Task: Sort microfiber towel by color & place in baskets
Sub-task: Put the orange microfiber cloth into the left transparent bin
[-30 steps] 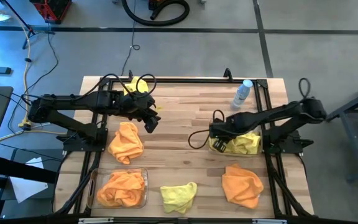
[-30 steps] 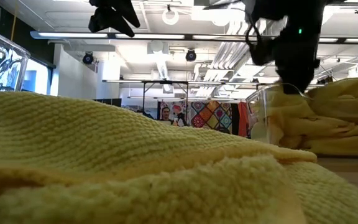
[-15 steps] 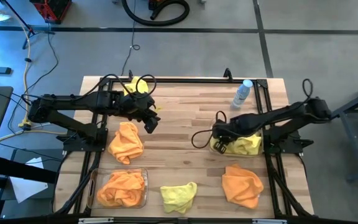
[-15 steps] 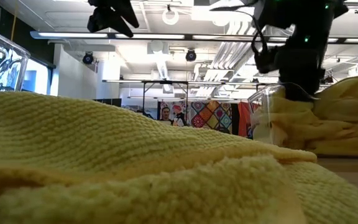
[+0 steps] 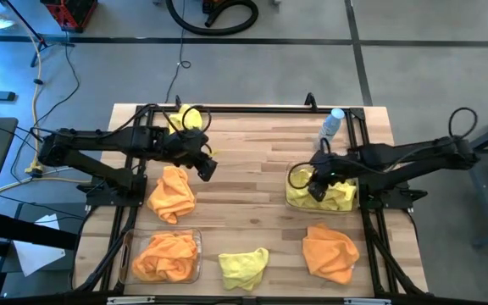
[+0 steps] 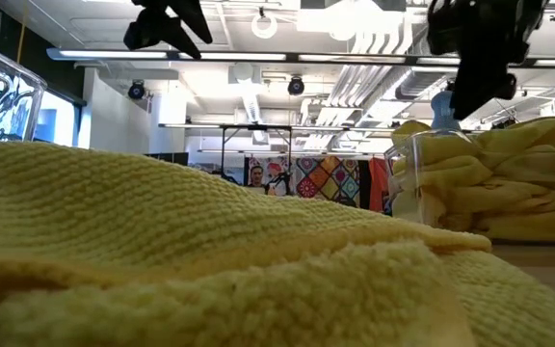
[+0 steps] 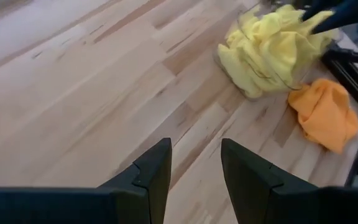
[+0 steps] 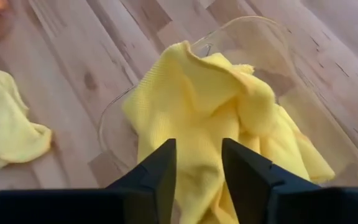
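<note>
Two dark jointed arms, black cables

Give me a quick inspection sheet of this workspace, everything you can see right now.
Surface: wooden table, bare in the middle.
Job's things: yellow towels in the right bin; orange towel in the left bin; loose orange towels at and; loose yellow towel at the front edge.
Clutter: clear bottle with blue cap.
Grippers: left claw open, empty, above bare wood; right claw open over the yellow bin, holding nothing.
Cables: black loops at both arms; hose coil on the floor.
Surroundings: workshop hall, patterned quilt in the background.
</note>
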Robot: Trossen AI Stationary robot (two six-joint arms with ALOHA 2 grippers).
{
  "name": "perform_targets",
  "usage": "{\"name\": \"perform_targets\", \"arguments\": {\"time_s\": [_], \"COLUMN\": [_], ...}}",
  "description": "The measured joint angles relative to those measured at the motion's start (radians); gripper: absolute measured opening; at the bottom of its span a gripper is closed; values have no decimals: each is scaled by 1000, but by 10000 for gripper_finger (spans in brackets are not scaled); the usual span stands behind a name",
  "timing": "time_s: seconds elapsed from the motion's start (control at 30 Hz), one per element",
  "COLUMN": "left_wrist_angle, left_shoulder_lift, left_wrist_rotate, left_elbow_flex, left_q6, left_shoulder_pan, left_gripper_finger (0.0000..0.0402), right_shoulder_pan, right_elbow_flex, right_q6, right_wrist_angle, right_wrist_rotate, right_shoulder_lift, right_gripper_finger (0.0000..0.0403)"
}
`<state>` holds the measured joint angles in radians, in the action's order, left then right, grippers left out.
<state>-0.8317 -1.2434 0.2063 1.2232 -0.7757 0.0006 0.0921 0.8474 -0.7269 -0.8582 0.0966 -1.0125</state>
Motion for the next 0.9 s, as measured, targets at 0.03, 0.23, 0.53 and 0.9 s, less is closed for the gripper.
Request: {"name": "perform_targets", "arguments": {"time_s": [0.03,0.23,0.53,0.9], "left_wrist_angle": [-16,-286,-557,-82], "left_shoulder_lift": [0,-19,-134,-108], "left_wrist_rotate": [18,176,91,-89], "left_elbow_flex": [0,1,-44,-473], "left_q6": [-26,-302,-600,-749], "left_shoulder_pan": [-11,-91,-154,-155], "left_gripper_finger": [126,126,126,126], "right_shoulder_pan": [0,0,0,33], "right_elbow_flex": [0,0,0,0], "right_q6": [-14,-38,-80,-77], "right_wrist_angle": [-13,-43,-28,-20], "right_wrist_rotate": [0,-3,4,1], "right_shoulder_lift": [21,115,142,142], "right_gripper_finger": [133,142,142,142]}}
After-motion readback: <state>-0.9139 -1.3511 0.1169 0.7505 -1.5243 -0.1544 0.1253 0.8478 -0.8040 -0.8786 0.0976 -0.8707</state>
